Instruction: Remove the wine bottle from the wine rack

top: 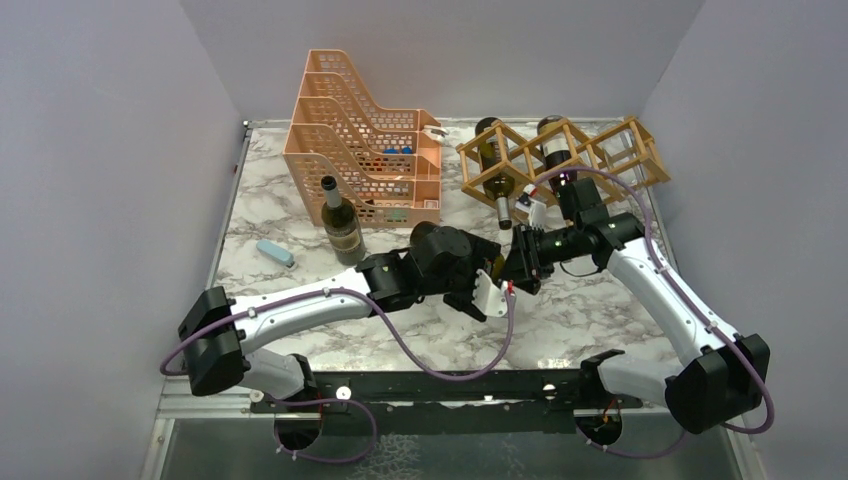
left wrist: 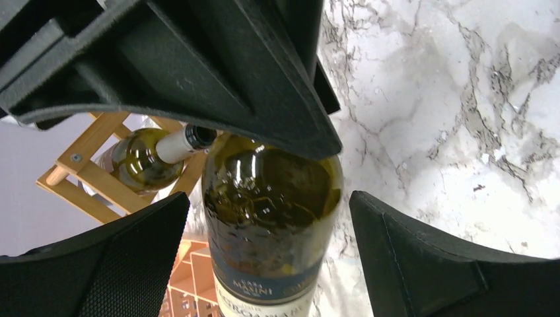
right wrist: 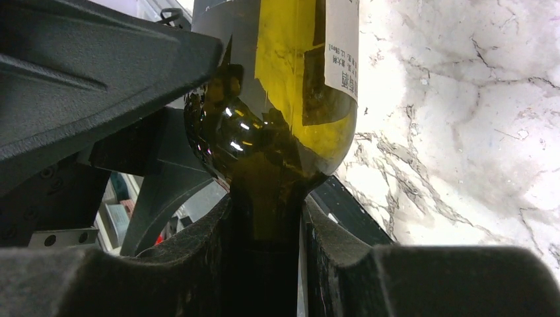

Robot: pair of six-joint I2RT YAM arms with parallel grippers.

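With your right claw [right wrist: 267,234] clamped on the neck of the bottle [right wrist: 277,99], close the wide-open left claw [left wrist: 267,218] squarely on its body, clear of the one-o'clock rack [top: 585,150].

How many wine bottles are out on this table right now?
4. A standing bottle beside the orange organizer; a left bottle and a right bottle in the wooden rack; a held bottle, neck between the right fingers, mostly hidden from above.

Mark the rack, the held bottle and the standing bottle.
rack [top: 590,150]: top view, middle slats.
held bottle [right wrist: 264,145]: right wrist view, glass shoulder.
standing bottle [top: 342,228]: top view, labelled body.
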